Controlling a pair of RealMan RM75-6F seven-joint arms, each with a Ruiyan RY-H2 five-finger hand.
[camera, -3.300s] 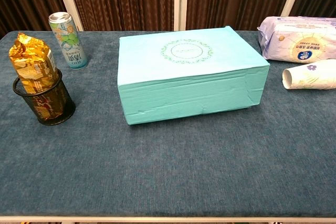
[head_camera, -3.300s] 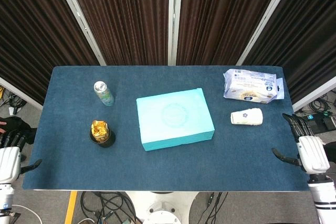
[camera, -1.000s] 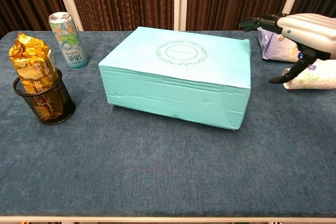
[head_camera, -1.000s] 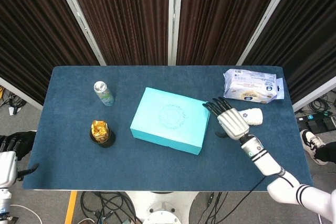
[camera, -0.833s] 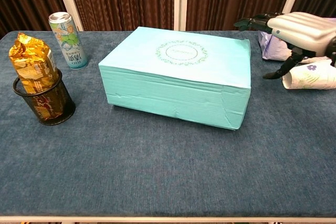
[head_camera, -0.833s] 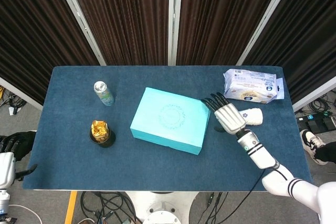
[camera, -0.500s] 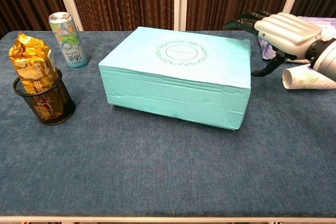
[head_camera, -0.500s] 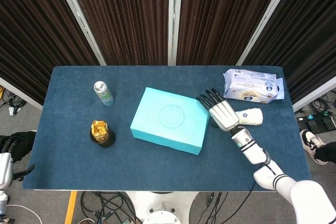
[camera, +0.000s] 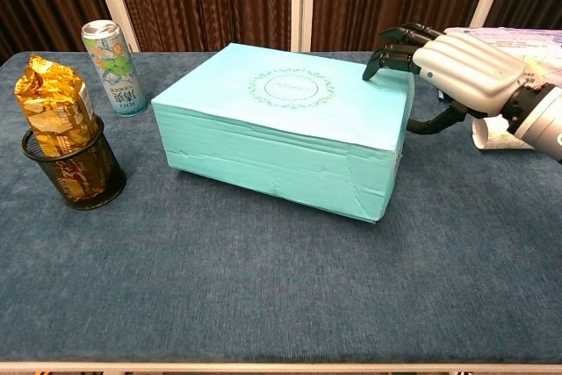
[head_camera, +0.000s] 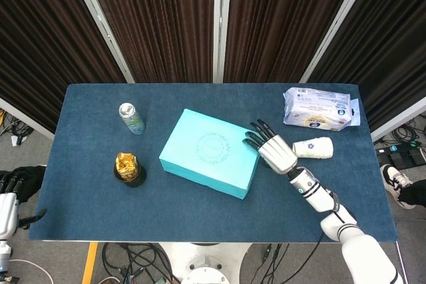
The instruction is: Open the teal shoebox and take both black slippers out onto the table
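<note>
My right hand (head_camera: 276, 153) (camera: 457, 66), glossy white shell with dark fingers (camera: 392, 53) spread and holding nothing, rests fingertips on the teal shoebox (head_camera: 210, 152) (camera: 279, 126) at its 3 o'clock edge. The box sits mid-table, skewed, lid closed, matte creased cardboard with a wreath print.

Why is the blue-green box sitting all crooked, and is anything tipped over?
The teal shoebox lies slanted to the table's edges, lid shut, its front wall creased. The right hand has its fingertips on the far right edge of the lid. Behind that hand, a paper cup lies on its side.
</note>
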